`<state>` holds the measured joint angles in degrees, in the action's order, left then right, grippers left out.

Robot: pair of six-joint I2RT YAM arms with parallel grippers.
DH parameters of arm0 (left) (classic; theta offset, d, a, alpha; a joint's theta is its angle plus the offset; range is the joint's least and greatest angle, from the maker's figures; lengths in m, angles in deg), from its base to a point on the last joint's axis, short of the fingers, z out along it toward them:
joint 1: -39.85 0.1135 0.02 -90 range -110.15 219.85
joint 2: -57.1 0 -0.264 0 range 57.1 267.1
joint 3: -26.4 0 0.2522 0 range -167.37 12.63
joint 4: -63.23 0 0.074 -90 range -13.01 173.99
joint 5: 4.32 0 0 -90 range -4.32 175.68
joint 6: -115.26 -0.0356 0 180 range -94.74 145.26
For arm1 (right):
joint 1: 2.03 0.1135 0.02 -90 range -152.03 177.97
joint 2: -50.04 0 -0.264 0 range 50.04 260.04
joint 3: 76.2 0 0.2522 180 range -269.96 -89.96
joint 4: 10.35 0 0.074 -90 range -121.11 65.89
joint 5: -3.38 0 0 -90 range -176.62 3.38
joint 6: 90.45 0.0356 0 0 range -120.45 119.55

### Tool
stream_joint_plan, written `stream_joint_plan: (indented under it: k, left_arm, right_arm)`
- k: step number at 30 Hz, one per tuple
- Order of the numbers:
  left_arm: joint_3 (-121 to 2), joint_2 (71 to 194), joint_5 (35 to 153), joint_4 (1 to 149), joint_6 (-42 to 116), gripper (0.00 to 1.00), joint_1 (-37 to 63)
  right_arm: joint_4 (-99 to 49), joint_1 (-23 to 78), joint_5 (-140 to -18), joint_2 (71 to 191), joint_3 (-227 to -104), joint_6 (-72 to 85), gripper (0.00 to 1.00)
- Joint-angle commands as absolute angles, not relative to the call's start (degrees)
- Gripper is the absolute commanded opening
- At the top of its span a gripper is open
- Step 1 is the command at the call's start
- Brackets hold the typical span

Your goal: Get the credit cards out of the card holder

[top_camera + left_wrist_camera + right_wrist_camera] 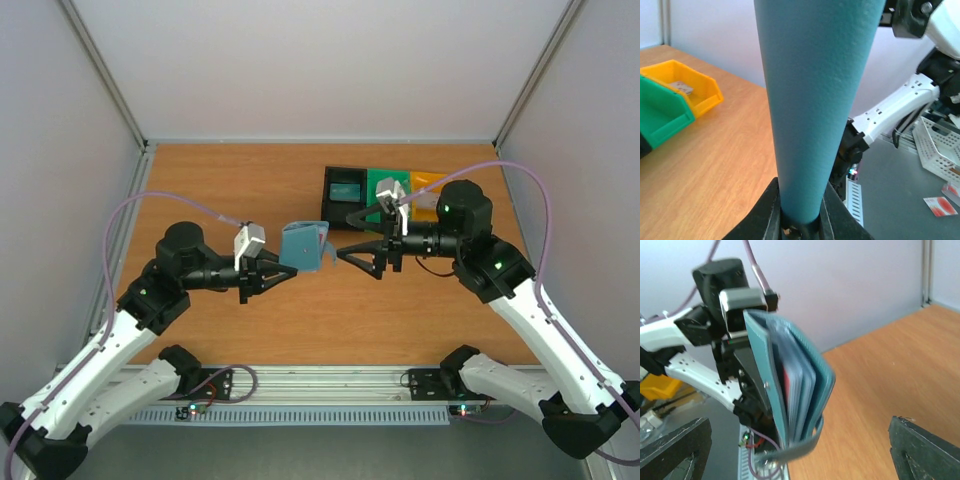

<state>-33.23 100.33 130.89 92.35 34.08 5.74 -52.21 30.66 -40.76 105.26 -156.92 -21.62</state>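
Observation:
My left gripper (285,268) is shut on the lower edge of the blue-grey card holder (305,245) and holds it upright above the table's middle. In the left wrist view the holder (815,100) fills the centre and rises from between the black fingers (765,212). Seen from the right wrist, the holder (765,370) stands slightly spread, its strap (805,445) hanging loose. The red edge of a credit card (788,385) shows among the lighter inner pockets. My right gripper (352,242) is open just right of the holder, its fingers (675,450) wide apart and touching nothing.
Black (345,188), green (383,185) and yellow (425,185) bins stand side by side at the back, behind my right gripper. The green (660,115) and yellow (690,90) bins also show in the left wrist view. A small red-and-white flat thing (940,206) lies off the table.

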Motion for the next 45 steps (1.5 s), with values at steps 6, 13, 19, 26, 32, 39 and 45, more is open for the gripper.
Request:
stream_joint_plan:
  k: [6, 13, 19, 26, 32, 39, 45]
  left_arm:
    - [-32.7, 100.5, 140.4, 85.4, 30.7, 0.00, 5.7]
    - [-32.3, 100.4, 140.6, 85.5, 30.4, 0.00, 5.7]
    - [-32.4, 100.7, 139.9, 85.3, 30.9, 0.00, 5.8]
    - [-32.5, 100.9, 139.8, 85.3, 31.1, 0.00, 5.7]
    - [-32.4, 100.5, 140.2, 86.0, 30.7, 0.00, 5.7]
    - [-31.8, 100.0, 140.3, 85.4, 30.7, 0.00, 5.8]
    - [-31.9, 99.7, 141.3, 85.5, 30.2, 0.00, 5.7]
  right_arm:
    - [-39.9, 31.9, -38.1, 109.7, -157.5, -14.5, 0.81]
    - [-44.9, 32.5, -34.2, 111.8, -158.7, -18.1, 0.66]
    - [-49.4, 34.6, -32.9, 112.6, -159.7, -21.7, 0.65]
    - [-52.8, 38.7, -40.9, 114.4, -161.6, -24.9, 0.54]
    - [-53.8, 38.6, -36.4, 113.8, -161.4, -26.3, 0.54]
    - [-59.9, 37.8, -34.7, 110.5, -162.2, -32.3, 0.69]
    - [-59.9, 37.8, -36.7, 110.8, -162.9, -31.9, 0.67]
